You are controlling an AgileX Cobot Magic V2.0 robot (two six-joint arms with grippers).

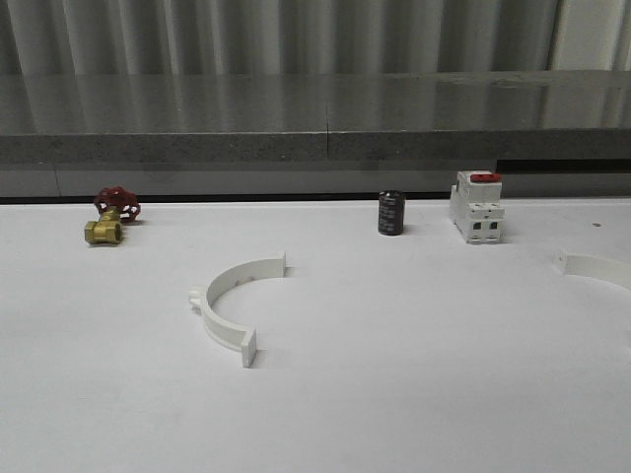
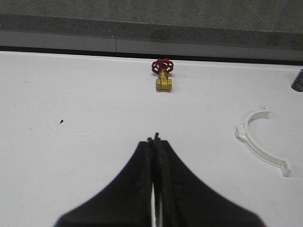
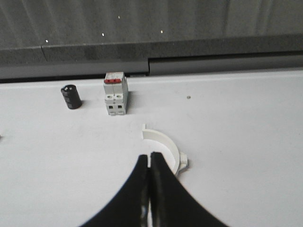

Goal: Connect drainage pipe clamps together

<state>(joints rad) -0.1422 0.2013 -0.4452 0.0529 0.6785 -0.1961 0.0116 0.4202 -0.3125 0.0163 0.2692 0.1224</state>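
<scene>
One white half-ring drainage pipe clamp (image 1: pixel 234 301) lies left of the table's middle, its open side toward the right; it also shows in the left wrist view (image 2: pixel 259 141). The other clamp (image 1: pixel 598 267) lies at the right edge, cut off by the frame. In the right wrist view this second clamp (image 3: pixel 168 144) curves just beyond my right gripper (image 3: pixel 149 155), whose fingers partly hide it. My right gripper is shut and holds nothing. My left gripper (image 2: pixel 154 140) is shut and empty over bare table, well apart from the first clamp.
A brass valve with a red handwheel (image 1: pixel 111 216) sits at the back left. A black cylinder (image 1: pixel 390 213) and a white breaker with a red switch (image 1: pixel 477 207) stand at the back right. A grey ledge (image 1: pixel 315 148) runs behind the table.
</scene>
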